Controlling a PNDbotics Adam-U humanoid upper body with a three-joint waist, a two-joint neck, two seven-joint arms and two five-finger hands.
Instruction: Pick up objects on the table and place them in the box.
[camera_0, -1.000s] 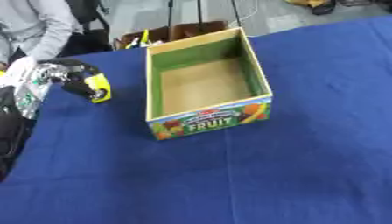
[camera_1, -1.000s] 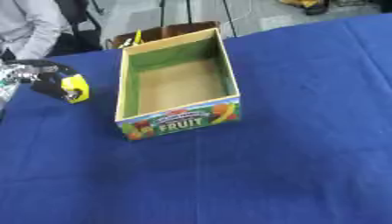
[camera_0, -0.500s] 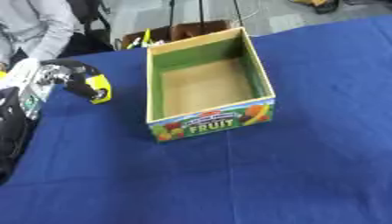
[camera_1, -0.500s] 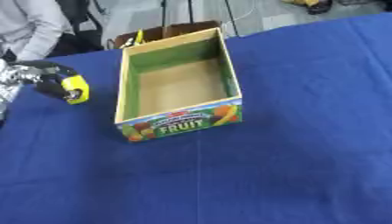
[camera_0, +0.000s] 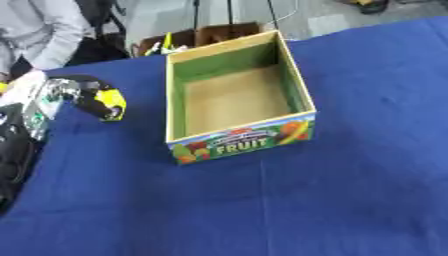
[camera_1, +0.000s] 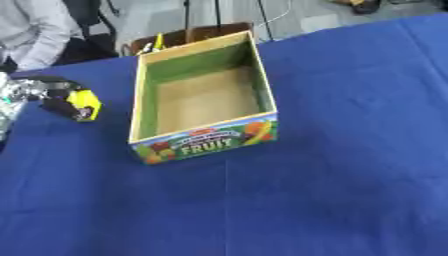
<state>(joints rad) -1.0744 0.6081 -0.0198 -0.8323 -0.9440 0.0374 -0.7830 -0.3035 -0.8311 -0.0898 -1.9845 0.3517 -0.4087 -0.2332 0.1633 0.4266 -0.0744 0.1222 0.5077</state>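
Note:
An open cardboard box (camera_0: 302, 95) with a green lining and a "FRUIT" label on its front stands in the middle of the blue table (camera_0: 350, 200). Nothing lies inside it. To its left, my left hand (camera_0: 61, 94) comes in from the left edge, black fingers curled round a small yellow and black object (camera_0: 111, 102). The object is a short way from the box's left wall; whether it touches the cloth I cannot tell. My right hand shows in no view.
My black left forearm (camera_0: 13, 150) runs down the left edge. A person in a grey sleeve (camera_0: 44, 30) sits beyond the far left corner. Behind the box, off the table, is a brown carton with cables (camera_0: 206, 37). Blue cloth stretches right and forward.

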